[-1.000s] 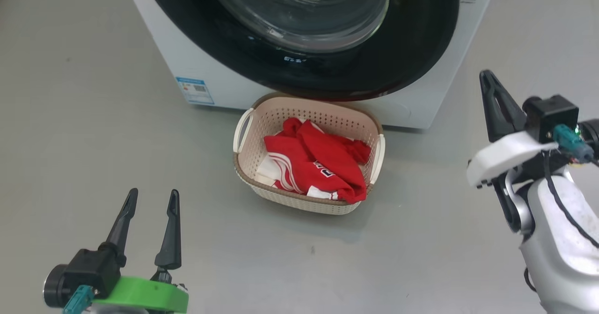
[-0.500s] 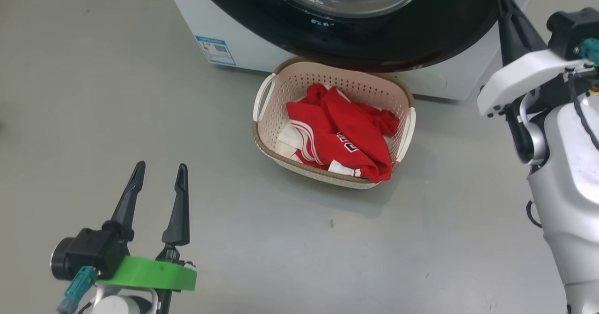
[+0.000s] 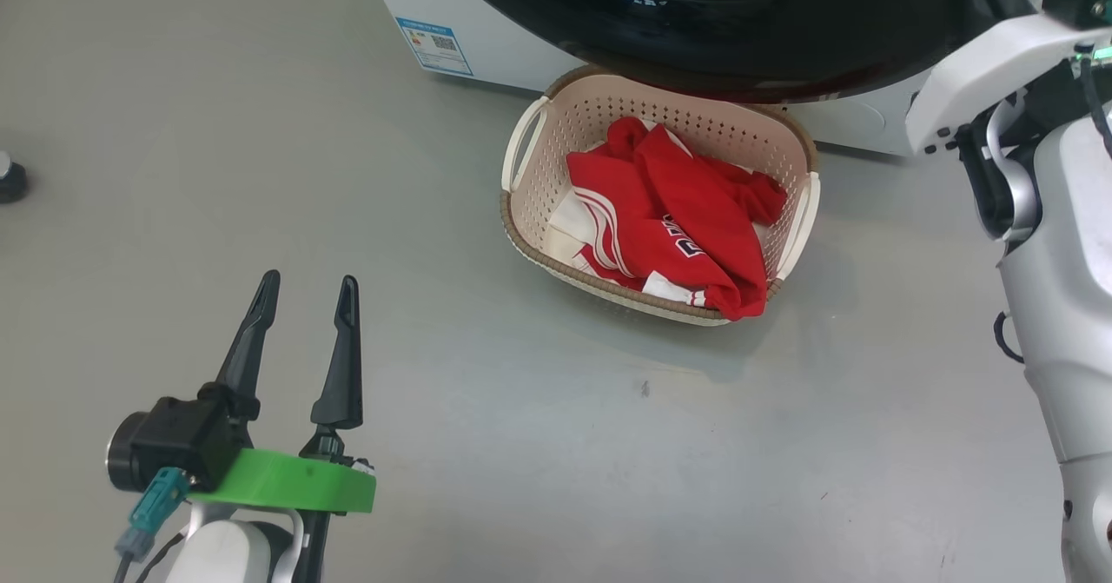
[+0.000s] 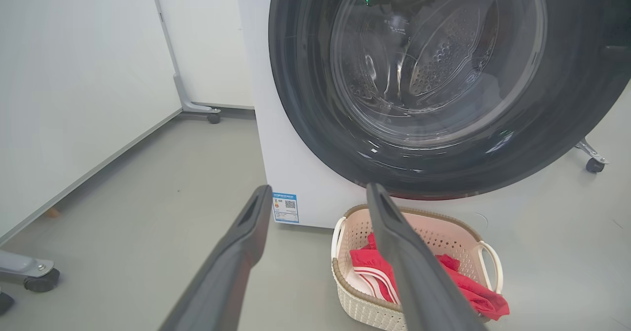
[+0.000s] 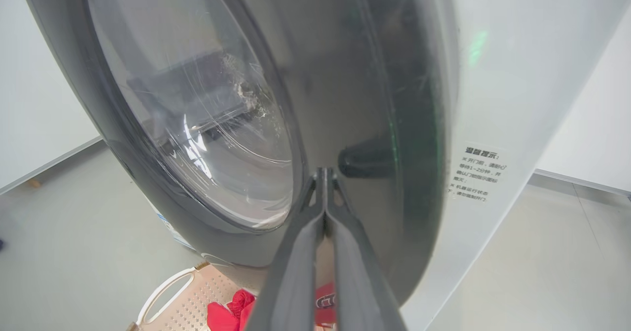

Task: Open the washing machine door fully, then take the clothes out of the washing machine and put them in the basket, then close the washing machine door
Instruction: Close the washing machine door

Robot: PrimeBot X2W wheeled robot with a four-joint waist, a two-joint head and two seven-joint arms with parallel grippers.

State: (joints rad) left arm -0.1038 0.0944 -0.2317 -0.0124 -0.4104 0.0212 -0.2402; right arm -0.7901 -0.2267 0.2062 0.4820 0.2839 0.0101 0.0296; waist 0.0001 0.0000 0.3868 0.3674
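1. Hanging low at the left above the grey floor (image 3: pixel 217 131), the left gripper (image 3: pixel 309 279) had its fingers spread wide and held nothing. It pointed toward the machine and was well apart from it.
2. Further right, the washing machine (image 3: pixel 460 1) stood on the floor, with a blue sticker (image 3: pixel 434 44) low on its white front.
3. Just before the machine, partly under the door's lower curve, the basket (image 3: pixel 695 118) sat upright on the floor.
4. Inside it lay the clothes (image 3: pixel 686 218): a red garment with white stripes and lettering heaped over white fabric, one red fold draped on the near rim.
5. Above the basket, the washing machine door (image 4: pixel 300 99) stood ajar, its right side out from the machine's front. The perforated drum (image 4: pixel 443 59) seen through its glass appeared bare of red cloth.
6. At the far right, the right gripper (image 5: pixel 323 172) had its fingers pressed together and gripped nothing. Its tips were aimed at the door's black ring beside a dark recess (image 5: pixel 365 162); whether they touched the ring could not be told.
7. Judged from this, the opening and unloading were done, and the closing was not yet finished. A push to shut the door and the drawing away of the arm were left.
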